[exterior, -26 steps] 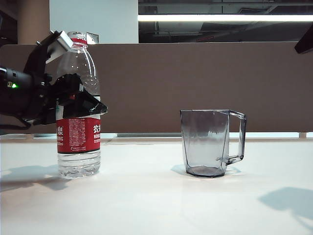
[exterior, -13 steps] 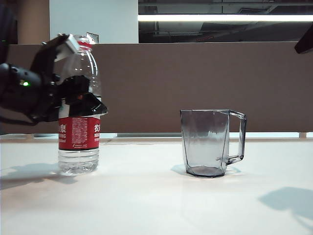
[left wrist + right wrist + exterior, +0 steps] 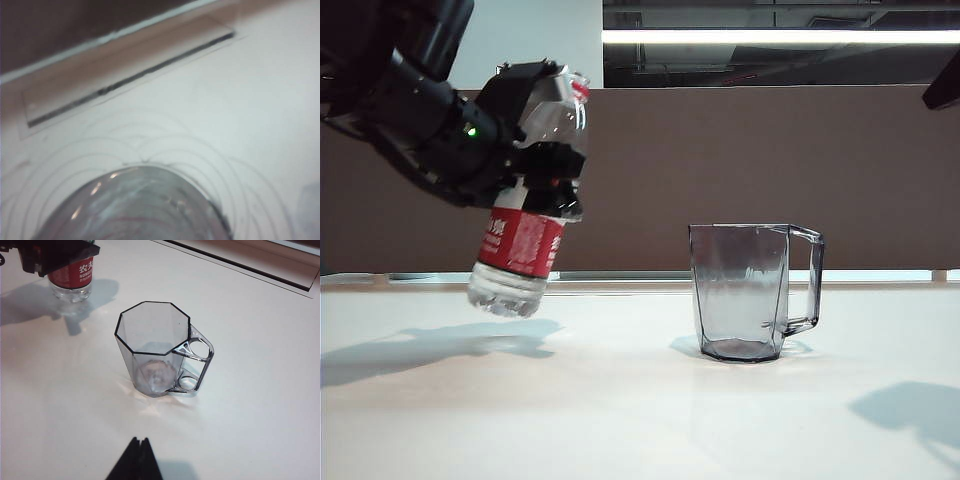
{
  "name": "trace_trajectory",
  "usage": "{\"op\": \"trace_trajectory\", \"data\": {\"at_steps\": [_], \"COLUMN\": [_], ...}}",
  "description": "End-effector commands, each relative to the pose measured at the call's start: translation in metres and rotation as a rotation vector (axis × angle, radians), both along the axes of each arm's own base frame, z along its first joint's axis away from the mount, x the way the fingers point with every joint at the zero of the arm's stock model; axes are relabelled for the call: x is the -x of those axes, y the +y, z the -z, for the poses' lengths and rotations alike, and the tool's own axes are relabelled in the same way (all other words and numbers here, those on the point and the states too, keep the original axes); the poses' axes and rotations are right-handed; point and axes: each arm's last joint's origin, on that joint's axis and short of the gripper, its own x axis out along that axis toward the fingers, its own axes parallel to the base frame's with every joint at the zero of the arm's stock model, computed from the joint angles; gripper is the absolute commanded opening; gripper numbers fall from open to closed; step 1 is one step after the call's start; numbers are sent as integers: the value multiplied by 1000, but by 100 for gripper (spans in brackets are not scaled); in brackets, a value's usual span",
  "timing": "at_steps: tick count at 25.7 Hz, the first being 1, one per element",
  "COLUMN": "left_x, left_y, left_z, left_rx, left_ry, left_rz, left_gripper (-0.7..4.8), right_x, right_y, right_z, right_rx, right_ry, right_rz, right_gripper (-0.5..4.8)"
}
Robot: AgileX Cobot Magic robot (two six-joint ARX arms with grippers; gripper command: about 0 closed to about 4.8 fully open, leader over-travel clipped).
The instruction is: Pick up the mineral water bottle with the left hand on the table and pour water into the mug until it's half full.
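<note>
Left jaws (image 3: pixel 545 165) clamp the tilted mineral water bottle (image 3: pixel 525 235) (off the table (image 3: pixel 640 400)); right jaws' (image 3: pixel 135 462) state: closed, empty.

Glossy smooth white table (image 3: pixel 620 420), clear ribbed plastic bottle (image 3: pixel 520 255), clear smoky faceted mug (image 3: pixel 740 290)

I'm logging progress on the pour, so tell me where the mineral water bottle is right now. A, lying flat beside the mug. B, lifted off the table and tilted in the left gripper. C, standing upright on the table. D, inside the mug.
B: the mineral water bottle hangs tilted above the table, gripped by the left gripper, short of the mug.
</note>
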Motion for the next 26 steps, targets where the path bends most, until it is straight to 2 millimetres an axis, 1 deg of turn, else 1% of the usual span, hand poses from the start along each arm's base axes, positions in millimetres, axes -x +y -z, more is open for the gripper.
{"op": "trace_trajectory", "data": {"at_steps": [1,4,6,10,16,22,26], "left_x": [-1,6,10,19,25,20,9], "left_y": [-6,-17,-23,-35,-42,-47,-65], "left_z": [-13,-13,-14,-15,-13,-20,-25], "left_rx": [18,-43,-77,-125,-209,-291,-395], "left_ry": [-77,-111,-130,-153,-178,-221,-245], "left_rz": [9,64,69,-8,26,36,69], "left_gripper": [268,268,268,268,268,268,268], "right_x": [0,0,0,0,0,0,0], "right_y": [0,0,0,0,0,0,0], "right_z": [-2,-2,-2,-2,-2,-2,-2], "right_rx": [-13,-13,-13,-13,-13,-13,-14], "right_ry": [-16,-16,-16,-16,-16,-16,-16], "right_rz": [-2,-2,-2,-2,-3,-2,-3], "right_gripper": [-5,-5,-5,-5,-5,-5,-5]}}
